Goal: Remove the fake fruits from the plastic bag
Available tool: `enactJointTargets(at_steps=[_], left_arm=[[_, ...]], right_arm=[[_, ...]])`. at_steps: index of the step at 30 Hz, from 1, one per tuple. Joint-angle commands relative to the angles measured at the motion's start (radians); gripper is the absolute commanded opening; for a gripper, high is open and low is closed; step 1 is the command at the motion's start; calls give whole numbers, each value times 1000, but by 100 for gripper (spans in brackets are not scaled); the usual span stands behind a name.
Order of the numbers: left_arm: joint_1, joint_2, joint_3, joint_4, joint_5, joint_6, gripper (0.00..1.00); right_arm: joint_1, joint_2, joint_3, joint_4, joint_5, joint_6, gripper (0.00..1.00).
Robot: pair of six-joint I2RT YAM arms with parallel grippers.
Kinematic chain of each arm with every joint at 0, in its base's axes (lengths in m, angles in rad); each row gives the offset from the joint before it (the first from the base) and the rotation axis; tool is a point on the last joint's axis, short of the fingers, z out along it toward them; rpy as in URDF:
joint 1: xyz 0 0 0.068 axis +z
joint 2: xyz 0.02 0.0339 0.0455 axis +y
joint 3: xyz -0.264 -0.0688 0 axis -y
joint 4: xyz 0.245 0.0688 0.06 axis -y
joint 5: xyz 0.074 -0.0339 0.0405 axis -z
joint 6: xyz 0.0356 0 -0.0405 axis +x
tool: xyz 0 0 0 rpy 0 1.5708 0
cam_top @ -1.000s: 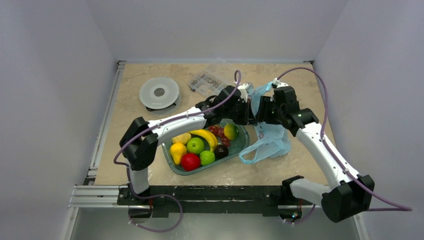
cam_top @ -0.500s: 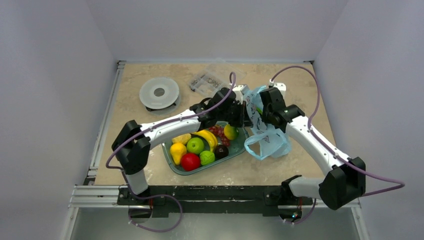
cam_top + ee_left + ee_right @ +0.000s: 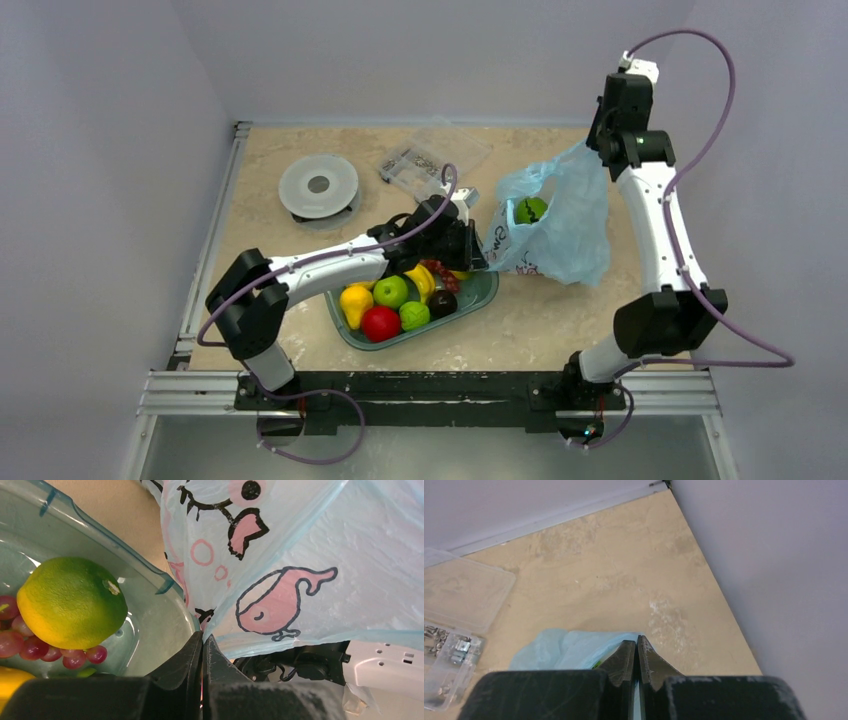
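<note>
Plastic bag [image 3: 560,225] pinched by left claw [image 3: 202,640], right claw [image 3: 637,647]; one green fruit [image 3: 530,210] visible inside.

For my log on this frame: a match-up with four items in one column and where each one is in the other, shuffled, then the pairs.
Items
1. thin light-blue plastic bag
2. round green plastic fruit
3. glossy red apple
4. clear hard plastic box of small parts

Places
A. in the teal tray
B. on the far side of the table, near the white round disc
C. stretched between the left gripper and right gripper, both pinching it
D. inside the bag

Pairs: 1-C, 2-D, 3-A, 4-B
</note>
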Motion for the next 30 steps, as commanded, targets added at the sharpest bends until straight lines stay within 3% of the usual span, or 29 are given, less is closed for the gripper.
enactJointTargets(at_steps=[1, 10, 15, 19, 22, 25, 30], left_arm=[[-25, -37, 5, 68, -9, -29, 0], [-32, -37, 134, -18, -73, 42, 0], [-29, 56, 202, -22, -67, 24, 0], [-2, 184, 263, -28, 10, 22, 1], [18, 240, 303, -58, 58, 33, 9], [23, 225, 295, -44, 127, 62, 32], [21, 84, 239, -72, 88, 138, 67]], right_arm=[[-10, 79, 234, -15, -94, -106, 0], [-17, 317, 746, -143, -383, -95, 0], [-17, 294, 567, -98, -431, -68, 0], [-8, 198, 321, -93, -412, 3, 21], [13, 107, 167, -119, -370, 29, 30], [94, -2, 41, -134, -280, 26, 48], [240, -188, -118, -131, -270, 79, 71]])
